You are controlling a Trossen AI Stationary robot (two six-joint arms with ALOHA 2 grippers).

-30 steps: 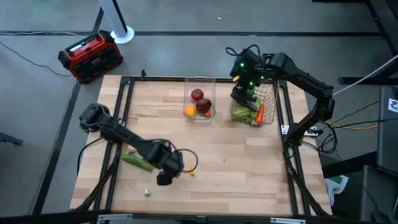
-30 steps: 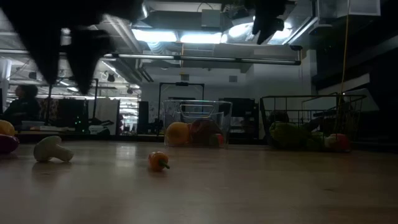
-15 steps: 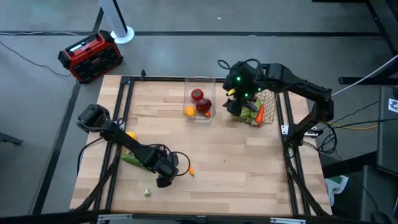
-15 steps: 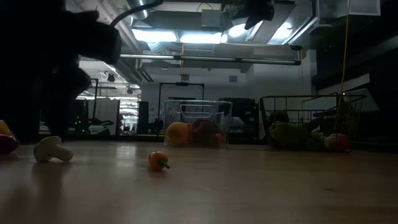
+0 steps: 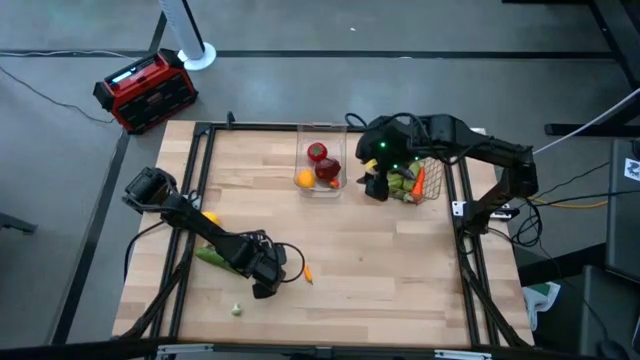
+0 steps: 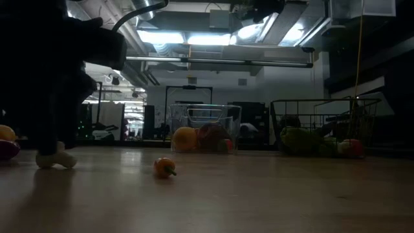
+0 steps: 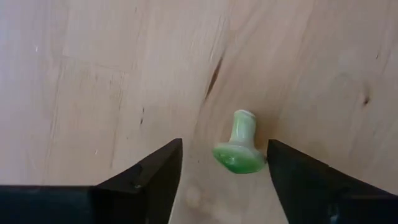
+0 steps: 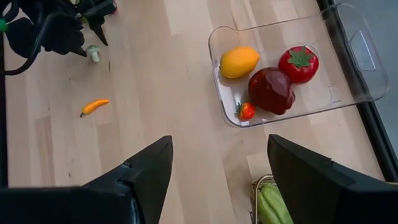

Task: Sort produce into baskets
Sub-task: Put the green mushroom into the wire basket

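Note:
My left gripper (image 5: 262,286) is partly open and points down at the near left of the table. A small pale-green mushroom-shaped piece (image 7: 239,147) lies on its side on the wood between the fingers, apart from both. It also shows in the low view (image 6: 57,157). An orange chili (image 5: 307,276) lies just to the right. A cucumber (image 5: 217,259) and a yellow-orange piece (image 5: 210,217) lie to the left. The clear bin (image 5: 340,135) holds red and orange fruit. The wire basket (image 5: 432,172) holds green produce and a carrot. My right gripper (image 5: 377,186) is open and empty between the two baskets.
A red-black box (image 5: 146,90) stands on the floor beyond the table's far left corner. The black frame rails (image 5: 470,250) run along the table's sides. Bare wood lies across the table's middle and near right (image 5: 400,290).
My left gripper has gone down and a little toward the near edge, over the mushroom-shaped piece, starting to close. My right gripper has left the wire basket and gone toward the near edge and slightly left, still moving between the baskets. No produce has moved.

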